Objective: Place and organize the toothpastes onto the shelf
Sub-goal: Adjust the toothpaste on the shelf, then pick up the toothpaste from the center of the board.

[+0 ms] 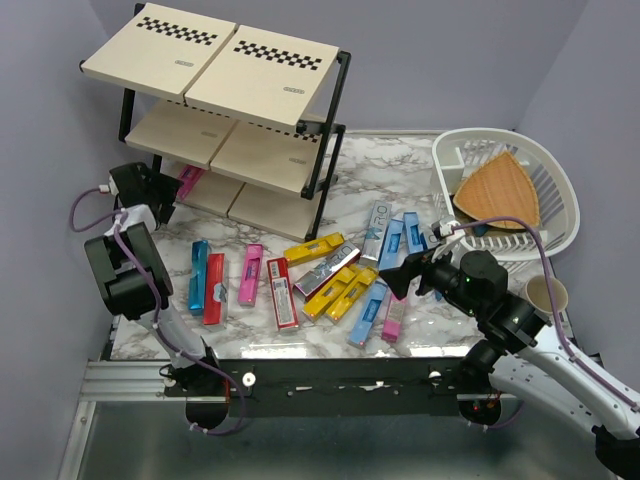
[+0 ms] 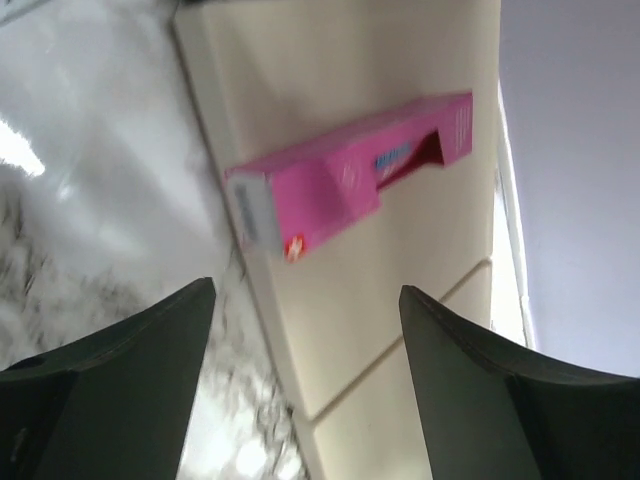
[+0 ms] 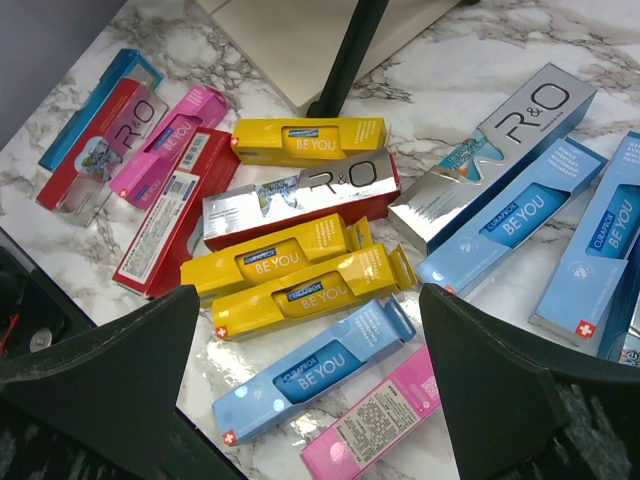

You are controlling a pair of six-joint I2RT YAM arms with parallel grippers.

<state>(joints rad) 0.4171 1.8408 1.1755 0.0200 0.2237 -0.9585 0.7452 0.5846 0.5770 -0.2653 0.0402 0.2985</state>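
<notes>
The shelf (image 1: 265, 75) stands at the desk's (image 1: 400, 165) 10 o'clock corner. It has three tiers of beige boards in a black frame, with checkered strips on the top boards. One pink toothpaste box (image 2: 350, 175) lies flat and slanted on the lowest board, its near end right at the board's edge. The left fingers (image 1: 163, 197) sit low beside that tier, at about 9 o'clock on the desk. They are spread apart with nothing between them, and in the left wrist view the pink box lies just past the tips, untouched.

The other toothpastes lie loose on the marble. At 7 o'clock a blue box (image 1: 198, 272), a red box (image 1: 214, 290), a second pink box (image 1: 250, 273) and a second red box (image 1: 282, 292) lie side by side. Near the middle, three yellow BE YOU boxes (image 3: 270, 258) crowd around a silver-and-red R&O box (image 3: 300, 195). At 3 o'clock of these lie a long silver R&O box (image 3: 500, 150) and several light blue boxes (image 3: 520, 215). One more light blue box (image 3: 320, 370) and a third pink box (image 3: 375, 420) lie at 5 o'clock.

The right fingers (image 1: 398, 275) hover over this heap, opened wide and holding nothing.

A white basket (image 1: 555, 180) at 2 o'clock holds a wedge-shaped wooden board (image 1: 500, 190). A paper cup (image 1: 546, 295) stands near it at 4 o'clock.
</notes>
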